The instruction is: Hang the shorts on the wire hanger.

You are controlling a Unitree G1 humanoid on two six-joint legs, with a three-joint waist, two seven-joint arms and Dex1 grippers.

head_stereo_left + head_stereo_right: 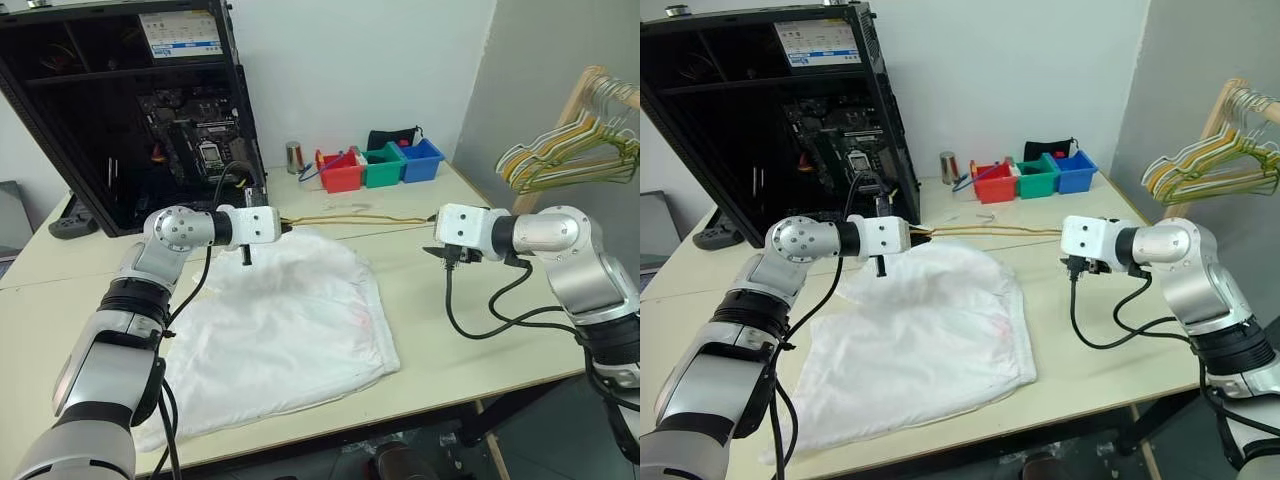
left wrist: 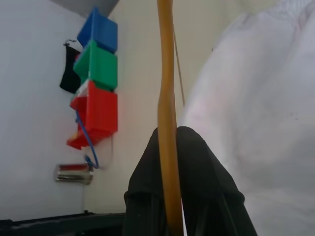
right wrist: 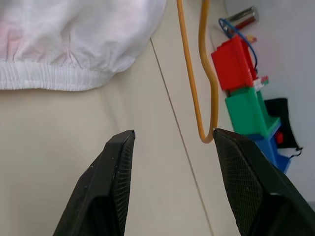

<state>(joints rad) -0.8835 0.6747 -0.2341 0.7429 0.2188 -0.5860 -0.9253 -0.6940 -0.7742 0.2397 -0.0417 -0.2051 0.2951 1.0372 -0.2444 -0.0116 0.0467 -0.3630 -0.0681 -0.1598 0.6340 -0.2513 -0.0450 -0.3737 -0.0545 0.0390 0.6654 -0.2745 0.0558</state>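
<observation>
The white shorts (image 1: 280, 320) lie wrinkled and flat on the table, with a faint reddish mark near the waistband. The yellow wire hanger (image 1: 350, 219) stretches level above the table beyond the shorts, between my two grippers. My left gripper (image 2: 167, 132) is shut on one end of the wire, just over the shorts' far edge (image 2: 256, 98). My right gripper (image 3: 172, 135) stands open at the hanger's other end. The wire's bend (image 3: 204, 137) sits just beside one fingertip (image 3: 224, 140), unclamped. The elastic waistband (image 3: 49, 78) lies beyond the open fingers.
An open black computer case (image 1: 150, 110) stands at the back left. Red (image 1: 342, 175), green (image 1: 383, 165) and blue (image 1: 420, 160) bins and a metal can (image 1: 294, 156) line the back wall. A wooden rack with several hangers (image 1: 580, 150) stands off the table's right edge.
</observation>
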